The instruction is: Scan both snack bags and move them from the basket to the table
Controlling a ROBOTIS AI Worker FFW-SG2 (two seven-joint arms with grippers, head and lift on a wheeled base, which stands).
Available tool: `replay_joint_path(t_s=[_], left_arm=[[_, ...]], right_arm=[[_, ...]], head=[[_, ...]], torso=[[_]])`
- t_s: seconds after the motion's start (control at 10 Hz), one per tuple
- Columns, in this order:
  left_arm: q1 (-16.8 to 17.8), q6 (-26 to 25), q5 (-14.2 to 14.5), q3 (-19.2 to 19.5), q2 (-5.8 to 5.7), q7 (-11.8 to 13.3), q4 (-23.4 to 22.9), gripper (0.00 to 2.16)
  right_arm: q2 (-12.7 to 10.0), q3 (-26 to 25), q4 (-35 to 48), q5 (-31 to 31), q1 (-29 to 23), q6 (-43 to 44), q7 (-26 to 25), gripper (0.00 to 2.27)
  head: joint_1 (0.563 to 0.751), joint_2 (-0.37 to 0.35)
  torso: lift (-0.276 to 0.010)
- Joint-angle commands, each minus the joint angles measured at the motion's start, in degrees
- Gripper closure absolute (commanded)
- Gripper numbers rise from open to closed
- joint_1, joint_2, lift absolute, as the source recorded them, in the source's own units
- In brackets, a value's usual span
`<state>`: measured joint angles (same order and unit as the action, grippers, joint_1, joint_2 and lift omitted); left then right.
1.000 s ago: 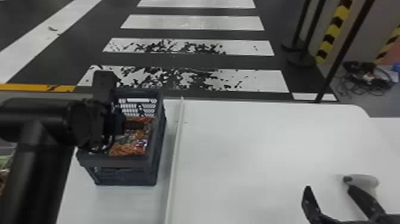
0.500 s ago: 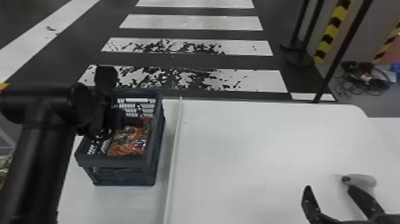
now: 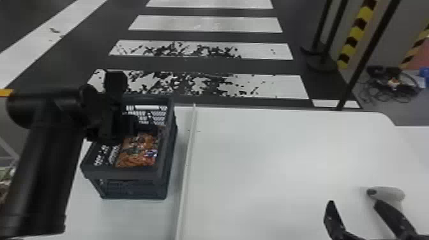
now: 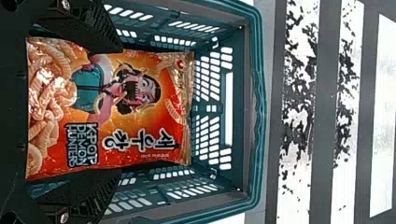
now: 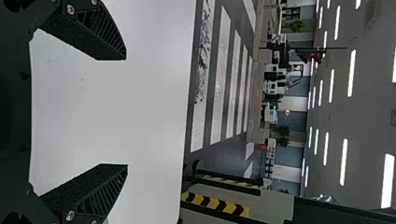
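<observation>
As the head view shows, one basket (image 3: 127,174) at left holds one visible snack bag (image 3: 137,153) at the left gripper (image 3: 127,126); right gripper (image 3: 354,206) near right. Left wrist view: jaws apart, glossy orange-red, cartoon-printed bag between. Right wrist view: jaws apart.

The bench (image 3: 271,159) is white and smooth, with a rounded corner at its far right. A thin, pale strip (image 3: 187,159) runs across it from the near side to the far edge. Left of the strip, near it but apart, the dark open-topped basket (image 3: 127,173) stands upright towards the far edge. At the near right lies a rounded grey object (image 3: 392,193) with a dark tip, partly hidden.
</observation>
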<state>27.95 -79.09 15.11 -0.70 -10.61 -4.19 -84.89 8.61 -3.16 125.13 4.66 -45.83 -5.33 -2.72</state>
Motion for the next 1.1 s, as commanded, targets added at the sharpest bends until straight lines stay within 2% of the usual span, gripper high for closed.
replay_joint_path(t_s=[0.0,0.1,0.3,0.7,0.8,1.0], left_arm=[[0.7,1.6,0.0,-0.4,0.33,0.1,2.5,0.09],[1.1,2.5,-0.1,-0.5,0.86,1.3,3.9,0.10],[1.1,3.7,-0.6,-1.0,1.21,1.3,5.8,0.15],[1.3,4.6,-2.1,-1.2,0.86,1.4,8.3,0.15],[1.8,6.4,-2.1,-1.1,0.94,1.6,10.0,0.14],[4.1,9.9,-2.2,-1.2,1.03,2.9,15.7,0.14]], right_arm=[[0.0,0.0,0.6,0.0,-0.8,0.1,0.0,0.11],[0.0,-0.3,0.7,0.0,-1.4,1.1,0.0,0.11],[0.0,-0.4,1.0,0.0,-2.6,4.8,0.0,0.11],[-0.2,0.4,1.0,0.0,-2.9,6.1,0.0,0.11],[-0.3,0.7,0.6,0.0,-3.6,11.0,-0.8,0.11],[-0.3,0.5,0.6,0.1,-4.4,13.6,-1.5,0.11]], head=[[0.695,0.016],[0.695,0.012],[0.695,0.000],[0.695,0.009],[0.695,0.018],[0.695,0.020]], torso=[[-0.098],[-0.098],[-0.098],[-0.098],[-0.098],[-0.098]])
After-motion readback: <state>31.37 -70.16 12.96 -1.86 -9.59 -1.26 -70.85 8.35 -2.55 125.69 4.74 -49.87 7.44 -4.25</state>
